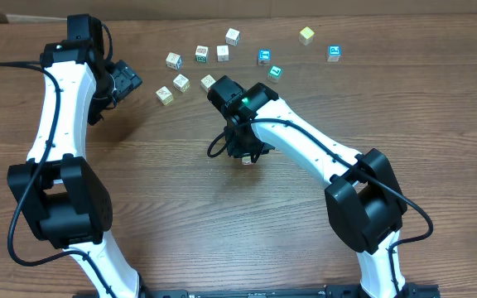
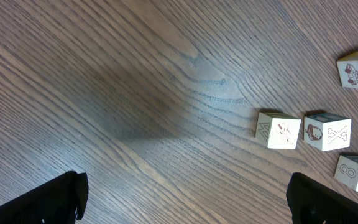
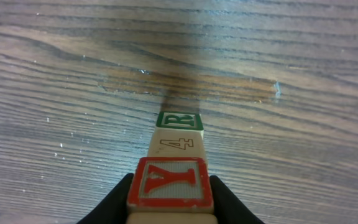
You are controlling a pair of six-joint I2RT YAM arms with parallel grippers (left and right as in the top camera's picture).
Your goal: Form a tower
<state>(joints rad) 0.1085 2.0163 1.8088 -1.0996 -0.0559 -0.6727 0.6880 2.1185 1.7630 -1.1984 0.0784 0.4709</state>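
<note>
Loose wooden alphabet cubes [image 1: 223, 53] in a ragged cluster across the brown wood-grain table [image 1: 180, 190].

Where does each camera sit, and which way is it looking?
Overhead: fixed above the table, looking down at a slant; shows the left arm, the right arm and the loose cubes.
Left wrist: on the left arm, looking down at wood and four loose cubes; the open left gripper shows black fingertips at the bottom corners.
Right wrist: on the right arm, looking along the tower; the right gripper has fingers either side of the Y cube.
Shared: overhead and left wrist both see loose cubes.
</note>
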